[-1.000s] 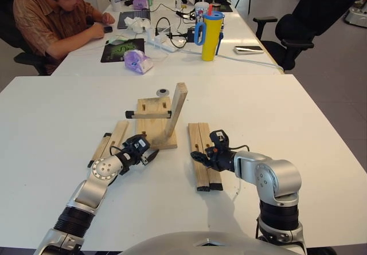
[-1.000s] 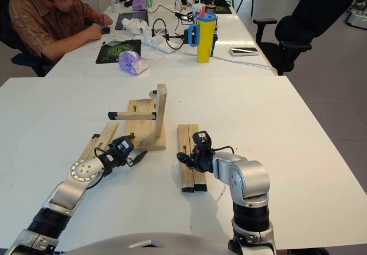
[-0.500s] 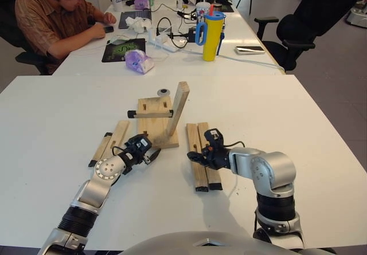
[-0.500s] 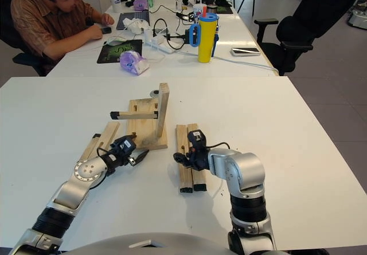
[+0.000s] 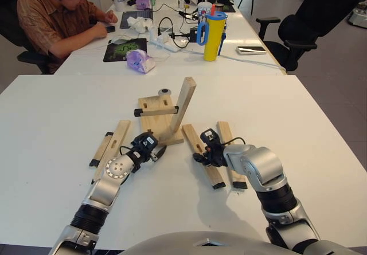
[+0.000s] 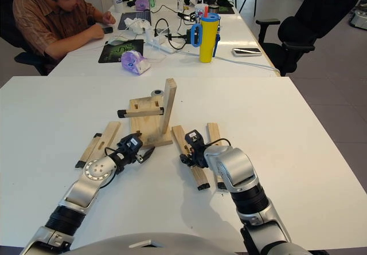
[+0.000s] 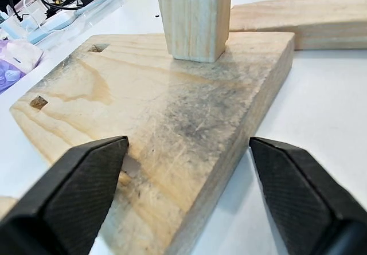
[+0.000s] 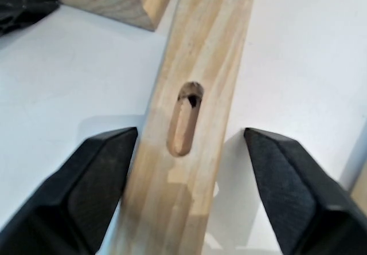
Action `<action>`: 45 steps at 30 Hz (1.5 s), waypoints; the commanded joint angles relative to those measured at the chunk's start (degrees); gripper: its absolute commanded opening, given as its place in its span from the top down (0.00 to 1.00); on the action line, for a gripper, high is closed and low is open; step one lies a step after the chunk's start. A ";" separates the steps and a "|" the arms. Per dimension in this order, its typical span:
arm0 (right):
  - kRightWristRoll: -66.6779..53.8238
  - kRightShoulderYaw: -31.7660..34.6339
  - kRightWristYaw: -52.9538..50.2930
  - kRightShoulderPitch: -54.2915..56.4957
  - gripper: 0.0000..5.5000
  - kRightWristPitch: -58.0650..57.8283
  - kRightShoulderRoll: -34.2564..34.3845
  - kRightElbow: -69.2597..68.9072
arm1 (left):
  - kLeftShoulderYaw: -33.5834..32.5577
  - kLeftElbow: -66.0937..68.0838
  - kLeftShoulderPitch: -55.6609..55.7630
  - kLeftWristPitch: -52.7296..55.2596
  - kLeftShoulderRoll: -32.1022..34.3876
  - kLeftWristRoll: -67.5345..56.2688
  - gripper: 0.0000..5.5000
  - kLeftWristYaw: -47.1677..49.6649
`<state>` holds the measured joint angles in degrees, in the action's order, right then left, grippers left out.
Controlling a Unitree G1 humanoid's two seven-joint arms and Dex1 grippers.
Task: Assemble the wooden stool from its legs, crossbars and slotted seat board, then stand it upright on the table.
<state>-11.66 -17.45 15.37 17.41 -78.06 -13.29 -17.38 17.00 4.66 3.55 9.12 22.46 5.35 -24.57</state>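
— Right gripper sat with its fingers apart, one on each side of a slotted leg that lay flat on the table. Nothing was clamped.

— Was that leg where it had been?

— No. A second before, it lay tight against a second leg, the two parallel. By this moment the pair had splayed. The straddled leg had swung so that its far end pointed toward the seat board, and its mate lay on the gripper's outer side, apart from it.

— And the board itself?

— It lay flat just ahead of both grippers. One upright leg already stood in it, with a crossbar sticking out sideways from that leg. Meanwhile the left gripper had crept up to the board's near corner, fingers spread, with the corner between them but not pinched.

— What did that mean for the job?

— I judged that one leg had been singled out for pickup while the left arm got ready to steady the board. Most of the assembly was still ahead. Two spare pieces lay untouched on the left gripper's outer side.
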 commanded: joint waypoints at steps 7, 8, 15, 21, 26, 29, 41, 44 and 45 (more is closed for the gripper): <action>2.44 2.85 -2.00 -6.02 0.62 17.41 0.61 4.49 | 5.84 8.58 -4.45 -1.85 2.79 8.06 0.29 1.37; 2.45 3.62 -2.49 -6.19 0.63 18.15 1.37 4.57 | 5.24 8.29 -4.37 -4.39 3.29 8.31 0.29 2.26; -0.75 13.75 -6.12 -4.12 0.63 25.46 8.96 3.47 | 0.58 0.39 -8.21 -13.81 4.84 2.13 0.29 -0.61; -8.68 24.67 -4.09 1.44 0.63 33.64 11.67 2.37 | -1.03 -13.36 -13.43 -6.66 7.42 -7.47 0.29 -9.67; -21.12 34.60 4.51 8.39 0.63 35.21 5.85 2.77 | -4.65 -25.52 -10.21 13.50 9.09 -25.53 0.29 -18.78; -30.73 37.25 10.10 11.90 0.63 31.26 2.68 2.80 | -10.54 -28.77 -6.26 25.58 7.67 -40.97 0.22 -19.66; -56.20 31.64 34.08 7.82 0.63 11.91 -13.09 -0.69 | -26.62 -26.45 10.72 44.06 7.46 -91.75 0.02 -6.84; -56.52 28.79 38.81 5.77 0.63 11.60 -15.80 -1.66 | -26.34 -25.93 13.16 44.96 7.65 -96.15 0.02 -3.22; -56.35 28.02 39.78 5.44 0.63 11.76 -16.40 -1.73 | -26.14 -25.96 13.54 45.02 7.66 -96.93 0.02 -2.37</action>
<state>-67.41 12.47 52.09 23.48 -66.41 -27.57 -17.80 -9.44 -21.57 15.46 53.08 29.62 -88.94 -29.54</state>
